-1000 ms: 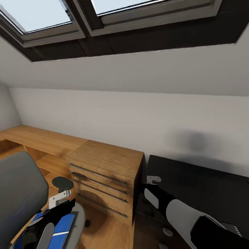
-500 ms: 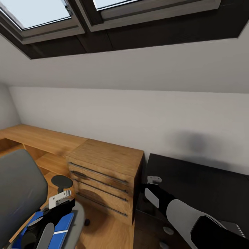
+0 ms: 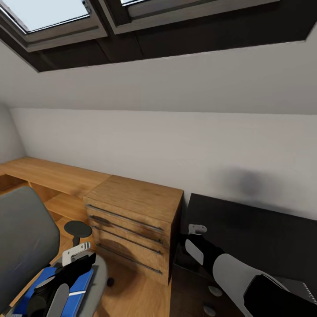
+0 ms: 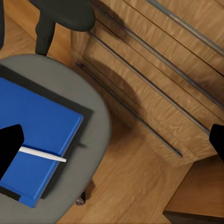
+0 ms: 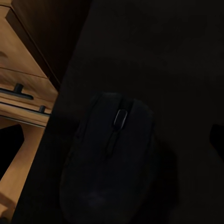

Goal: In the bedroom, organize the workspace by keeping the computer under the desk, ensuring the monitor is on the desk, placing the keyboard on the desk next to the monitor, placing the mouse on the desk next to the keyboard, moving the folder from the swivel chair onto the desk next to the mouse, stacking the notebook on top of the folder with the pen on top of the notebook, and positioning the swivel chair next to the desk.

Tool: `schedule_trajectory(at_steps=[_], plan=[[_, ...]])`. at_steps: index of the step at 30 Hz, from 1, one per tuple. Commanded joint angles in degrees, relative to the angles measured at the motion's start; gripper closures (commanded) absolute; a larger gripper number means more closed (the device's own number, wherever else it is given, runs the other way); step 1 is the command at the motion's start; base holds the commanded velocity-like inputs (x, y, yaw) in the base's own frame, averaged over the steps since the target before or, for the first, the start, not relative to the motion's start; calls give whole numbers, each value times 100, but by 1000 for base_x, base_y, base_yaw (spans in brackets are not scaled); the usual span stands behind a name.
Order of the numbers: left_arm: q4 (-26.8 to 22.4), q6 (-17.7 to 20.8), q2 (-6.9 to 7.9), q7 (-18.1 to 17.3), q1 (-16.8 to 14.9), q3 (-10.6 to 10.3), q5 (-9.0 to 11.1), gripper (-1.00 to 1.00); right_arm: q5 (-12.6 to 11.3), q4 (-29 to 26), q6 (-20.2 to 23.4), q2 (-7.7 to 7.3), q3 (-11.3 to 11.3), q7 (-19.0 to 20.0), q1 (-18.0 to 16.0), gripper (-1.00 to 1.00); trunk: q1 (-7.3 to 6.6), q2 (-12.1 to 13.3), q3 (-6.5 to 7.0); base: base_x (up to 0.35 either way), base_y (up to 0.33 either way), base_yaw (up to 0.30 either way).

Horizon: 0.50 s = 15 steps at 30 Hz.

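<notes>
Right gripper (image 5: 112, 140) fingers apart, hovering above mouse (image 5: 109, 161) on black bench (image 5: 186, 56); mouse directly between fingers, long axis 1–7 o'clock. Left gripper (image 4: 112, 140) fingers apart over folder (image 4: 37, 135).

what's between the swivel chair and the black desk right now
In the head view, a light wooden drawer cabinet stands between the swivel chair and the black desk, with bare wood floor in front of it.

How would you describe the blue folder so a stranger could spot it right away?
Find the swivel chair standing before the wooden drawer cabinet. The folder lies flat on its grey seat, the one bright blue thing there, with a thin white pen resting across it.
</notes>
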Motion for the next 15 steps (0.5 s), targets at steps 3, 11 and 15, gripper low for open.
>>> schedule_trajectory(at_steps=[3, 11, 15], plan=[[-9, 19, -1, 46, -4, 1, 61, -100, -31, -7, 76, -4, 44, -38, -11, -100, 67, -126, -61, 0, 0, 0], [-10, 19, -1, 46, -4, 1, 60, -100, -39, -2, 113, 7, 43, -42, -14, -100, 243, -447, -205, 0, 0, 0], [-11, 19, -1, 46, -4, 1, 59, -100, -47, -2, 158, 12, 42, -40, -14, -100, 330, -608, -277, 0, 0, 0]])
